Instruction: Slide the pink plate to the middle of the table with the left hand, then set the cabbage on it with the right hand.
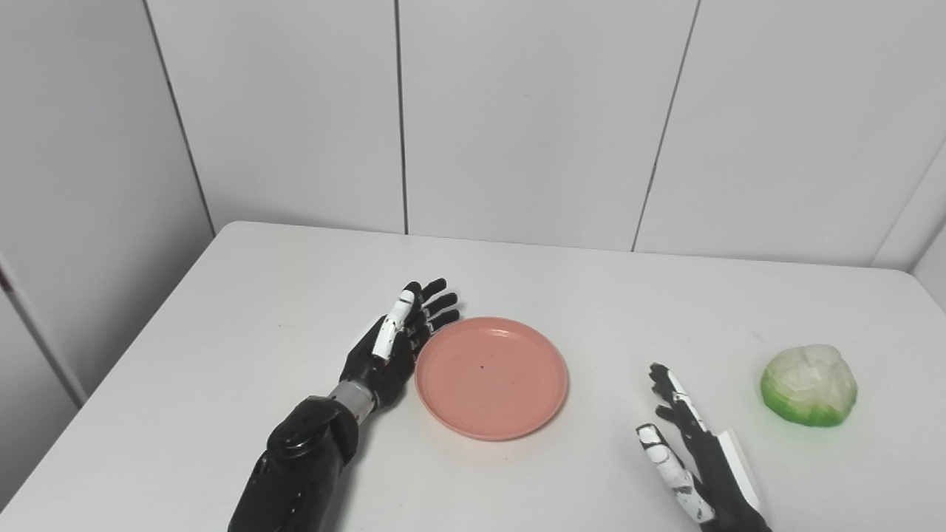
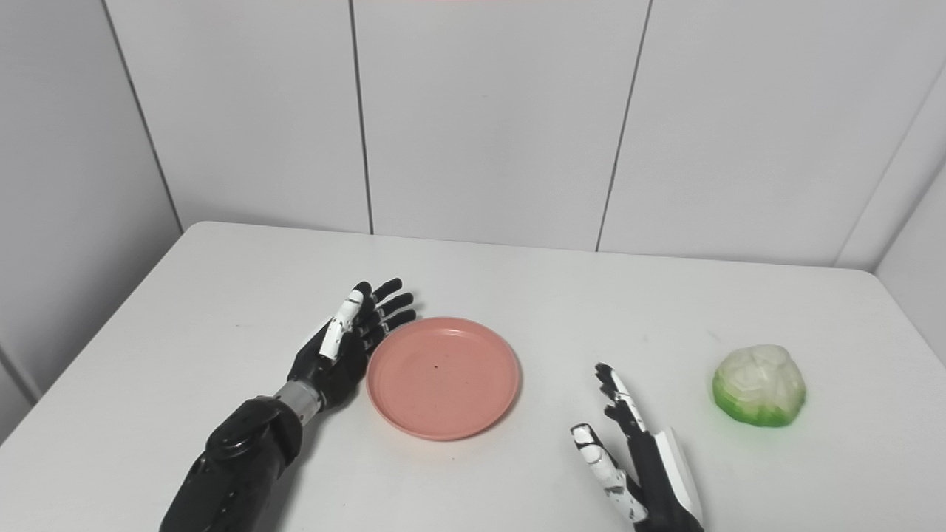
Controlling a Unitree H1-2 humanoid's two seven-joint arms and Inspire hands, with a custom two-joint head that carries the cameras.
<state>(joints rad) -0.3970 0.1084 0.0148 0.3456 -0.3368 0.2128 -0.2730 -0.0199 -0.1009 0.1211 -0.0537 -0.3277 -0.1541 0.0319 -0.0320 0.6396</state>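
A pink plate (image 1: 491,377) lies flat on the white table (image 1: 259,295), near its middle, and holds nothing. My left hand (image 1: 399,340) is open with its fingers straight, its palm side against the plate's left rim. The cabbage (image 1: 809,384), pale white on top and green at the base, sits on the table at the right. My right hand (image 1: 687,443) is open, fingers apart, low over the table near the front edge, between the plate and the cabbage and apart from both. The same scene shows in the right eye view, with the plate (image 2: 443,377) and the cabbage (image 2: 759,385).
Grey wall panels (image 1: 517,111) stand behind the table's far edge. The table's left edge runs diagonally at the left. The table's right edge lies just beyond the cabbage.
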